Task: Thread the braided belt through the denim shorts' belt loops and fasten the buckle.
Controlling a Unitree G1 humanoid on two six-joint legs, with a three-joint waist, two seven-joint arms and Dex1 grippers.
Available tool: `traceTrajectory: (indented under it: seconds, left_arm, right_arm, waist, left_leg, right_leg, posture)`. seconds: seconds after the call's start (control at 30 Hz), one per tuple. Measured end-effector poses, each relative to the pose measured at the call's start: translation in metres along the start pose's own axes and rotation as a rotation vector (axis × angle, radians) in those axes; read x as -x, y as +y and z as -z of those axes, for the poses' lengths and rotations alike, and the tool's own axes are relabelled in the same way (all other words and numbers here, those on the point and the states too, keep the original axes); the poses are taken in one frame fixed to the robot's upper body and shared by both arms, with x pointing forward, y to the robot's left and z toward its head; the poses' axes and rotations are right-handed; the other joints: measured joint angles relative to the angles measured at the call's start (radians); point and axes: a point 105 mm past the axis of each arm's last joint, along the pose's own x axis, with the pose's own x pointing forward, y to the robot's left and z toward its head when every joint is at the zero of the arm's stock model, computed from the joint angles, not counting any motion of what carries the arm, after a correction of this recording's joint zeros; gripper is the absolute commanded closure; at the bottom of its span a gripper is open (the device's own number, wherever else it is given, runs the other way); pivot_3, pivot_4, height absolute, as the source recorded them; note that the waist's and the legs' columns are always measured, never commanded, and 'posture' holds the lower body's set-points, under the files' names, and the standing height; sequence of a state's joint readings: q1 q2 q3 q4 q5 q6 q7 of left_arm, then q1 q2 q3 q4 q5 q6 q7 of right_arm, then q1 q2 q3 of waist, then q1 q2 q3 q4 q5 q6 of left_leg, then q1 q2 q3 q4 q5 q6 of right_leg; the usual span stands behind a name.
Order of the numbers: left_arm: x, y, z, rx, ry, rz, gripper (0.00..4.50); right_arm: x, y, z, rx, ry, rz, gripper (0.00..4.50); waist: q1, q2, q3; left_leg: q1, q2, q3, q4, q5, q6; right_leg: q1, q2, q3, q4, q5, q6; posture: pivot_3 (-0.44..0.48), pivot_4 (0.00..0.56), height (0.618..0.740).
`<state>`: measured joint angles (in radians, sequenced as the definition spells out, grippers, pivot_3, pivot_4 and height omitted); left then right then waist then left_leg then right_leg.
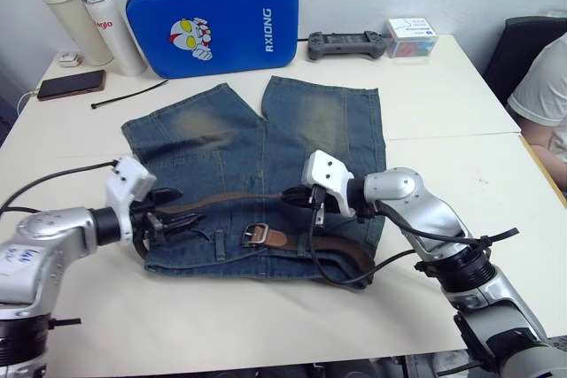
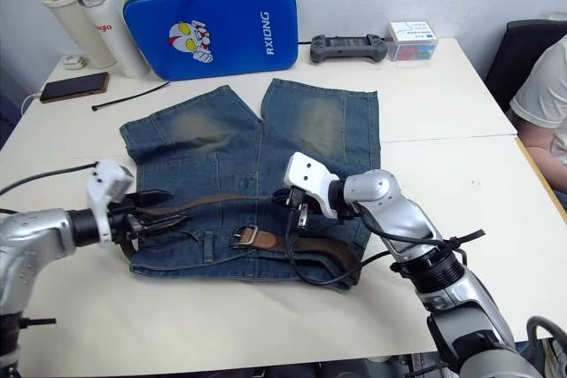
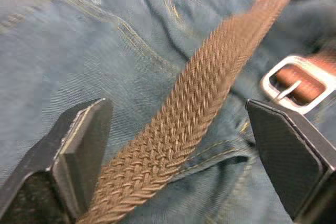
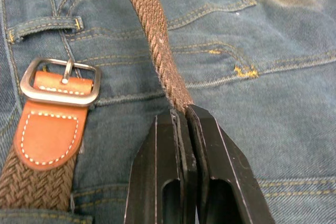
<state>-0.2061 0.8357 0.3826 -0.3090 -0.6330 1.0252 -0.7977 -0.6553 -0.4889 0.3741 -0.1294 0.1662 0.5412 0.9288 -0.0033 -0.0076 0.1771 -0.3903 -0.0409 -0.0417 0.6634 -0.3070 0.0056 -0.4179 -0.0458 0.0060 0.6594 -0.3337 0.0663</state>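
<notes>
On table centre, denim shorts (image 1: pixel 257 183) lie flat, waistband near you. Braided belt (image 1: pixel 226 199) runs left-right between grippers, woven, supple. Right gripper (image 4: pixel 181 111) pinches belt's free end; left gripper (image 3: pixel 184 145) spread wide, belt passing between fingers ungripped. Silver buckle (image 1: pixel 255 235) just near of strap, your right arm closer.

Office or lab: white tables (image 1: pixel 443 86), phone (image 1: pixel 71 84), game controller (image 1: pixel 345 44), black chair (image 1: pixel 523 46).

The denim shorts (image 1: pixel 257 183) lie mid-frame on the desk (image 1: pixel 443 95), waistband toward the lower edge. The braided belt (image 1: pixel 230 198) runs across them, its buckle (image 1: pixel 255 235) below it. A case (image 1: pixel 213 19) stands behind, bottles (image 1: pixel 84 19) upper left.
</notes>
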Motion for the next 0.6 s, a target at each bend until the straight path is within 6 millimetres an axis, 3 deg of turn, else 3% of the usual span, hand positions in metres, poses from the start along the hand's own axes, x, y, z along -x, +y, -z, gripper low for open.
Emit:
traceTrajectory:
  seconds: [0.13,0.23,0.5,0.6]
  left_arm:
    - [0.026,-0.005,-0.052,0.154,-0.194,0.082,0.01]
    - [0.04,-0.019,-0.071,0.239,-0.269,0.188,0.01]
    - [0.055,-0.033,-0.073,0.4,-0.327,0.325,0.01]
    - [0.049,-0.049,-0.043,0.495,-0.184,0.334,0.01]
  right_arm:
    - [-0.003,0.001,-0.006,0.004,-0.02,-0.008,4.5]
    - [-0.004,0.001,-0.008,0.003,-0.031,-0.013,4.5]
    - [-0.008,0.003,-0.018,0.011,-0.064,-0.032,4.5]
    - [-0.009,0.002,-0.021,0.012,-0.076,-0.032,4.5]
  waist:
    - [-0.001,-0.002,0.0]
    - [-0.003,-0.002,0.0]
    - [-0.023,-0.003,-0.001]
    - [-0.034,-0.003,-0.001]
  left_leg:
    - [0.0,0.0,-0.001,0.001,0.0,0.0]
    - [0.001,0.0,-0.001,0.001,0.0,-0.001]
    - [0.001,0.0,-0.002,0.001,0.0,-0.003]
    - [0.003,0.0,-0.002,-0.001,-0.001,-0.003]
  right_leg:
    - [0.0,0.0,0.0,0.001,0.0,0.0]
    - [0.0,0.0,0.0,0.001,0.0,0.0]
    - [0.0,0.001,0.0,0.002,0.0,0.0]
    - [0.0,0.001,0.001,0.003,0.0,0.0]
  posture:
    - [0.0,0.15,0.74]
    - [0.0,0.15,0.74]
    - [0.0,0.15,0.74]
    - [0.0,0.15,0.74]
